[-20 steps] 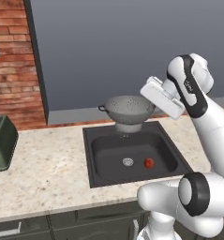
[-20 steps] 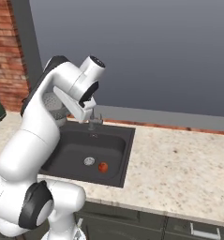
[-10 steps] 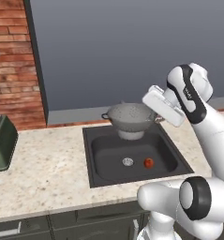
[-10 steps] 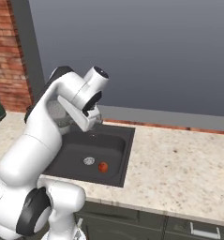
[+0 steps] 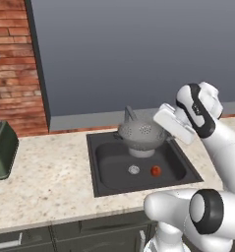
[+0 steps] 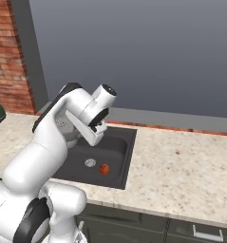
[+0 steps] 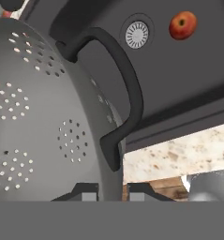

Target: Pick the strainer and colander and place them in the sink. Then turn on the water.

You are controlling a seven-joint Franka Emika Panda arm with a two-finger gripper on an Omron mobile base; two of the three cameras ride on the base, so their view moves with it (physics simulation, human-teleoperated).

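Note:
My gripper (image 7: pixel 112 192) is shut on the rim of the colander (image 7: pixel 38 117), a grey bowl dotted with holes, close beside its dark side handle (image 7: pixel 127 93). In the left base view the colander (image 5: pixel 141 134) hangs upright just above the rear part of the dark sink (image 5: pixel 102 174), with the white hand at its right side. From the right base view the colander (image 6: pixel 62 124) peeks out behind the arm, over the sink (image 6: pixel 122 142). The faucet (image 5: pixel 129 114) stands behind it, with no water showing. The strainer is in view.
A red fruit (image 5: pixel 156 171) lies on the sink floor beside the round drain (image 5: pixel 133 170). A green appliance (image 5: pixel 1 150) stands at the counter's far left, below a brick wall (image 5: pixel 15 74). Speckled counter (image 6: pixel 181 166) stretches right of the sink.
The arm has lowered the colander, still held, from above the rear rim down toward the basin. The red fruit and the drain have not moved.

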